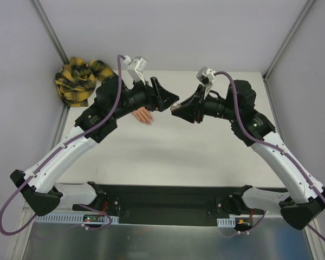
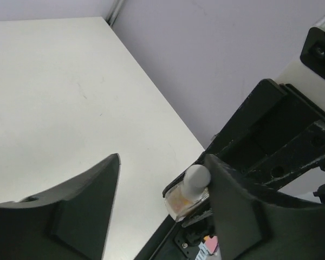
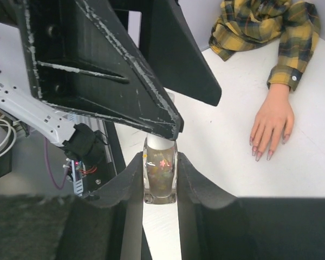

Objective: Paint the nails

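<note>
My right gripper (image 3: 161,161) is shut on a small clear nail-polish bottle (image 3: 161,179) and holds it above the table in the middle (image 1: 176,110). My left gripper (image 2: 163,160) is open. Its jaws straddle the bottle's white cap (image 2: 196,179), which touches one finger while the other stands well apart. The peach mannequin hand (image 3: 273,116) lies flat on the table with pinkish nails (image 3: 260,153) pointing towards the arms. Its yellow-and-black plaid sleeve (image 3: 265,27) trails to the far left corner. In the top view the hand (image 1: 143,115) lies just below my left gripper (image 1: 170,102).
The white table (image 1: 206,151) is walled by grey panels on the left, back and right. The bunched plaid sleeve (image 1: 78,78) fills the far left corner. A black base rail (image 1: 162,203) with both arm mounts runs along the near edge.
</note>
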Robot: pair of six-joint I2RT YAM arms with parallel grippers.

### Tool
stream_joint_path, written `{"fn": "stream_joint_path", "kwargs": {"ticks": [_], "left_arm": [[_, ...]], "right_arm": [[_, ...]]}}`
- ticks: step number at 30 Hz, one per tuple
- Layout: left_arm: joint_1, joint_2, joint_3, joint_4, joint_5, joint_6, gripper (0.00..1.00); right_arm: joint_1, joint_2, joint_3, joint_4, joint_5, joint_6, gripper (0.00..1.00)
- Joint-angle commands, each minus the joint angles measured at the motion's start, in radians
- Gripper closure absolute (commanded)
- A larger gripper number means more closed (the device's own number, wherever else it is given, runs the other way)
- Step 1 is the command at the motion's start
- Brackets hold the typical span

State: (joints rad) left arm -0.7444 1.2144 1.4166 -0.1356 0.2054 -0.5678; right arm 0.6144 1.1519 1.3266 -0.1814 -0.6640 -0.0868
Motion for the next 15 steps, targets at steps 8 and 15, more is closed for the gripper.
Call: {"fn": "stream_joint_path", "kwargs": {"ticks": [8, 15], "left_arm": [[-0.05, -0.001, 0.012, -0.024, -0.066, -0.046, 0.76], [0.026, 0.048, -0.013, 0.112, 0.507, 0.077, 1.0]], "right_arm": [[0.1, -0.058, 0.022, -0.013, 0.332, -0.061, 1.0], [0.087, -0.05, -0.009, 0.029, 0.082, -0.083, 1.0]]}}
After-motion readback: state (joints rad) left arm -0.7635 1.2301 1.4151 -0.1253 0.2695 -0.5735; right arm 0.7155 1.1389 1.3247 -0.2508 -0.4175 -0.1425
